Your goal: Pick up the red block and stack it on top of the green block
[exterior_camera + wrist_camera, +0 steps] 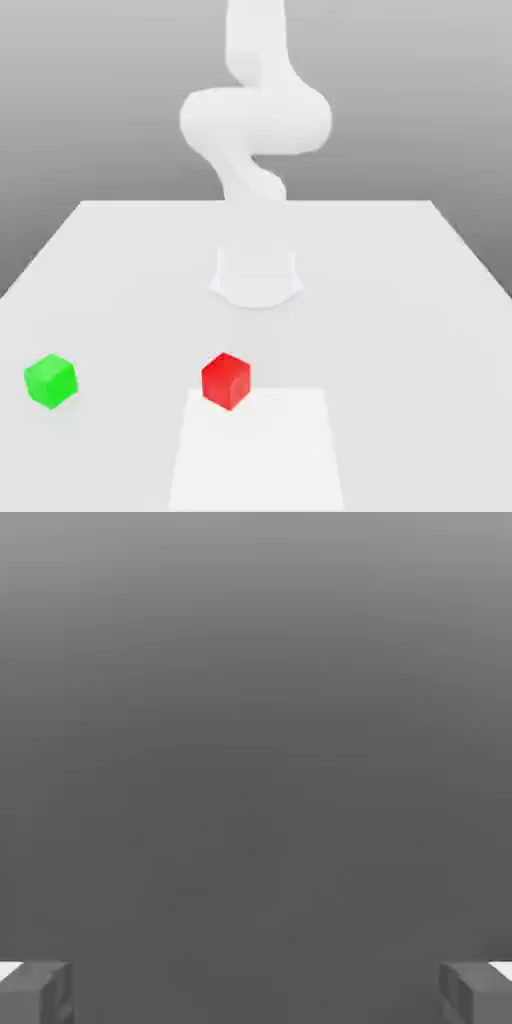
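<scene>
Green block [50,380]: bright green cube at about eight o'clock on the white table [420,300], close to the edge on the exterior view's left; it rests flat and alone, top face bare, as the base of the stack.
Red block [226,380]: small red cube near six o'clock, well apart from the green one and to its right in the exterior view; it sits on the table at the far corner of a paler square patch [260,450], untouched, with room on all sides for a grasp from above.
Arm [255,120]: white Panda rising from its round base [256,275] at the table's centre, folded upward toward twelve o'clock, far from both cubes; I judge the reach has not begun.
Gripper [256,992]: the two grey fingertips [35,992] stand wide apart with plain grey background between them, so it is released and empty, likely kept spread to straddle the red cube.
Step in hand: by my reading, descent over the red block comes first.
</scene>
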